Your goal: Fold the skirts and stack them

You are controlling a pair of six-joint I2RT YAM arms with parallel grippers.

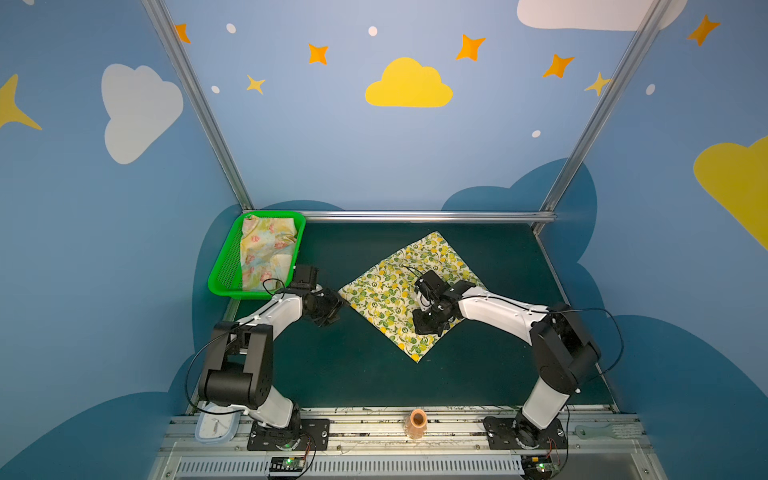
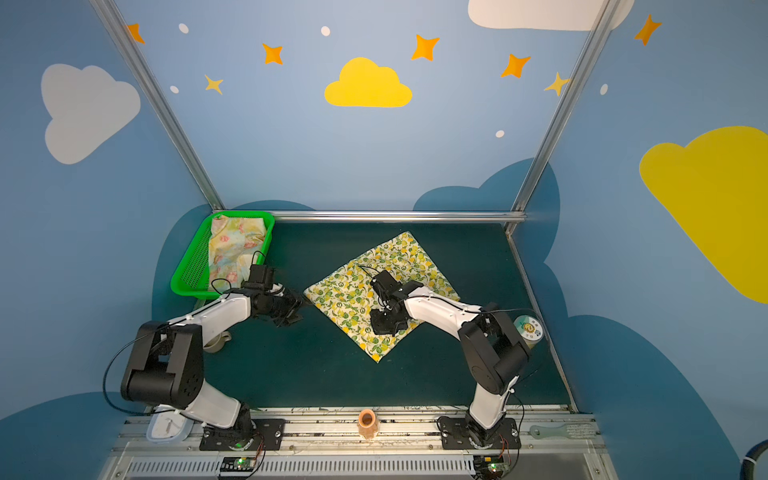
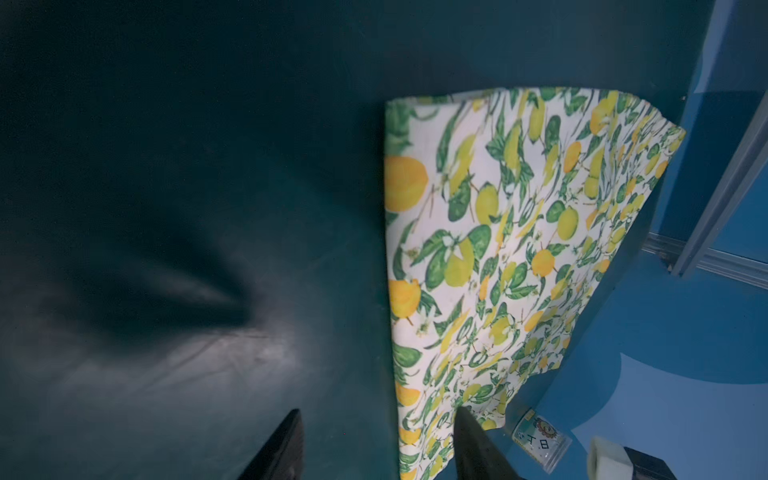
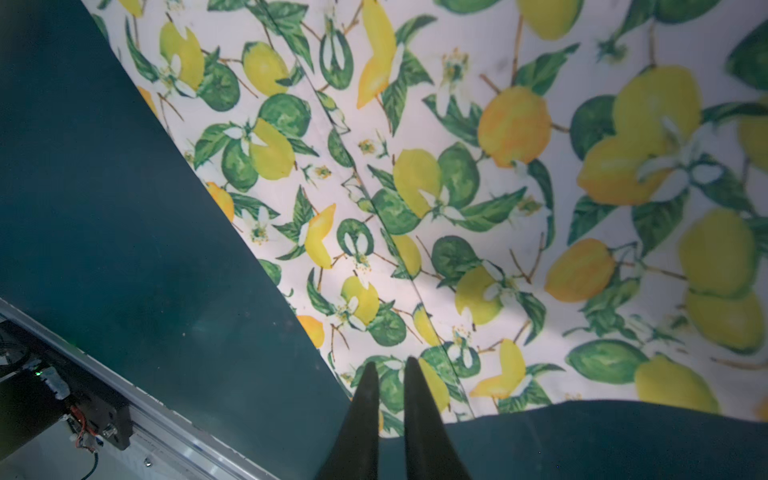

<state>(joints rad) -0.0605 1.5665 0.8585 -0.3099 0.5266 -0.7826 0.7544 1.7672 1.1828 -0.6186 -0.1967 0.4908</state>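
Note:
The cream lemon skirt (image 1: 395,291) (image 2: 353,286) lies folded flat as a diamond on the dark green table. My left gripper (image 1: 332,312) (image 2: 293,316) hovers at its left corner. In the left wrist view that gripper (image 3: 377,410) is open, one finger over the cloth's edge (image 3: 519,228), nothing between the jaws. My right gripper (image 1: 426,326) (image 2: 384,326) is low over the skirt's near right edge. Its jaws (image 4: 391,362) stand a little apart, with lemon print (image 4: 498,187) showing through the gap. The pale flowered skirt (image 1: 266,253) (image 2: 232,249) lies crumpled in the green basket (image 1: 224,270) (image 2: 187,274).
The basket fills the back left corner against the metal frame. A labelled round tin (image 2: 528,328) (image 3: 536,440) stands behind the right arm. A mug (image 2: 216,343) sits under the left arm. An orange cup (image 1: 417,422) and a white clock (image 1: 214,426) rest on the front rail.

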